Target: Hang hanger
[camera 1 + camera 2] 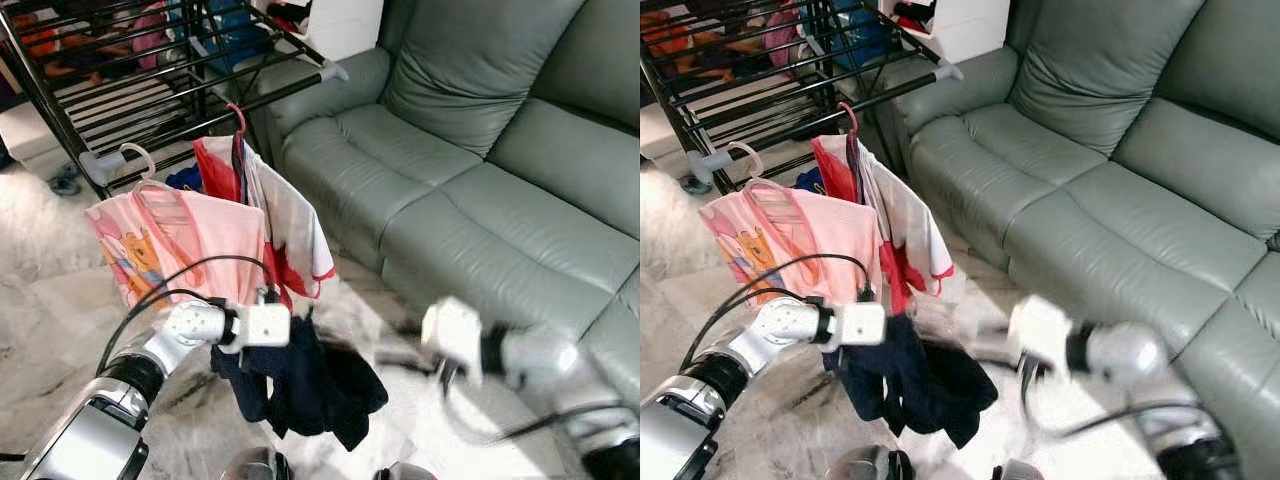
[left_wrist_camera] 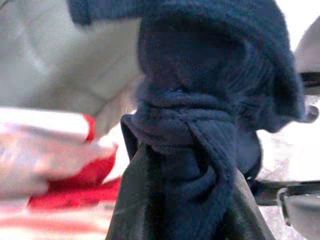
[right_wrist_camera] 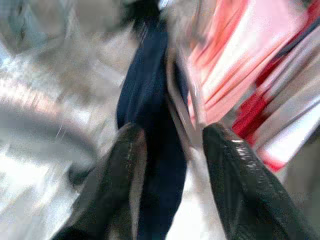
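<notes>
The left gripper (image 2: 200, 200) is clenched on a bunched dark navy knit garment (image 1: 300, 385), which fills the space between its fingers and hangs down from them in a loose drape toward the floor. No hanger is clearly visible inside that cloth, so whether one is in it I cannot tell.

The right gripper (image 3: 172, 165) is blurred. Its two black fingers (image 3: 237, 185) stand parted with nothing between them, and the navy cloth lies straight ahead of the tips, running lengthwise away from them.

Above and beyond the left fingers is the black metal drying rack (image 1: 150, 95). From its near rail hang a pink printed child's shirt on a pale hanger (image 1: 165, 240) and a red-and-white shirt on a pink hanger (image 1: 265, 205), both with hooks pointing up at the bar. The left arm is the nearer one to that rail, so the lift is probably its job. A grey-green leather sofa (image 1: 470, 170) stands beyond the right fingers.
</notes>
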You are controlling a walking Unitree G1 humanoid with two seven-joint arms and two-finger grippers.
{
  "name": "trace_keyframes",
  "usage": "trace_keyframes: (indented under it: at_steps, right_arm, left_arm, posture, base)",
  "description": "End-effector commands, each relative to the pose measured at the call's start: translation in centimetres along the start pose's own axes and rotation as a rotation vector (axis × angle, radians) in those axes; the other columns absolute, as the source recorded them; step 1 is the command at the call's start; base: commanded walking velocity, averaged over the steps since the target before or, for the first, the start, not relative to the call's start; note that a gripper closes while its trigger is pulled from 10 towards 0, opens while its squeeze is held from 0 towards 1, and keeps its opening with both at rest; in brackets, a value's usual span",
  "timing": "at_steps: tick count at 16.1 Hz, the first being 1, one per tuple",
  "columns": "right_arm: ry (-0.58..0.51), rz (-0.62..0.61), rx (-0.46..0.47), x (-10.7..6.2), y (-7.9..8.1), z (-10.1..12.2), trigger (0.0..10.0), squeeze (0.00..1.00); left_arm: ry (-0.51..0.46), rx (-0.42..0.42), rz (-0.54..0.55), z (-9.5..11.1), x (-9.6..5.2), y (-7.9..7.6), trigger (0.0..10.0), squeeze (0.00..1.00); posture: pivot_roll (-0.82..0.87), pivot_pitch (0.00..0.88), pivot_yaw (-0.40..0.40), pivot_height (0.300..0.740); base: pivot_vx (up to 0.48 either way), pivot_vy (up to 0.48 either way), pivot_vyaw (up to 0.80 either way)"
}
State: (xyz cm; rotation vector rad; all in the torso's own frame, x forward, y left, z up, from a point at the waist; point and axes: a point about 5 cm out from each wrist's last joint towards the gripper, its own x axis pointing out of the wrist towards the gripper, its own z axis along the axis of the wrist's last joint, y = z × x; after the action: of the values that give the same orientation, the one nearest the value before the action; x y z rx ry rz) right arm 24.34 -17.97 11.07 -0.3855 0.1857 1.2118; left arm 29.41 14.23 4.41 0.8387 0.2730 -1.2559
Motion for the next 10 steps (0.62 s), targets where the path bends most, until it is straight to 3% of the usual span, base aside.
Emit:
trace_keyframes:
  at_steps: [1,4,7,8,9,10]
  right_arm:
    - [-0.074,-0.136,-0.040,-1.2,-2.0,1.9,10.0,1.00]
    - [-0.112,-0.286,-0.019,-2.4,-3.0,2.0,10.0,1.00]
    - [-0.157,-0.485,0.003,-2.4,-3.6,1.4,10.0,1.00]
    - [-0.182,-0.547,0.036,-2.4,-3.7,1.1,10.0,1.00]
    - [-0.201,-0.688,0.075,-2.5,-4.0,0.6,10.0,1.00]
    - [-0.229,-0.754,0.116,-2.5,-4.0,0.3,10.0,1.00]
  left_arm:
    - [0.039,-0.041,0.094,-0.6,-0.8,1.3,0.0,0.00]
    - [0.045,-0.094,0.149,-0.9,-0.9,1.6,0.0,0.00]
    - [0.039,-0.168,0.243,-1.0,-1.0,2.3,0.0,0.00]
    - [0.010,-0.211,0.281,-0.8,-1.2,2.8,0.0,0.00]
    - [-0.087,-0.323,0.335,-0.3,-1.6,3.6,0.0,0.00]
    - [-0.157,-0.401,0.366,0.0,-2.0,4.0,0.0,0.00]
  posture:
    - [-0.03,0.000,0.057,0.740]
    - [-0.04,0.000,0.062,0.740]
    - [-0.03,0.000,0.064,0.740]
    - [-0.03,0.000,0.065,0.740]
    - [-0.03,0.000,0.074,0.740]
    - [-0.03,0.000,0.074,0.740]
  base:
    - [0.000,0.000,0.00]
    - [0.000,0.000,0.00]
    - [0.000,0.000,0.00]
    - [0.000,0.000,0.00]
    - [0.000,0.000,0.00]
    - [0.000,0.000,0.00]
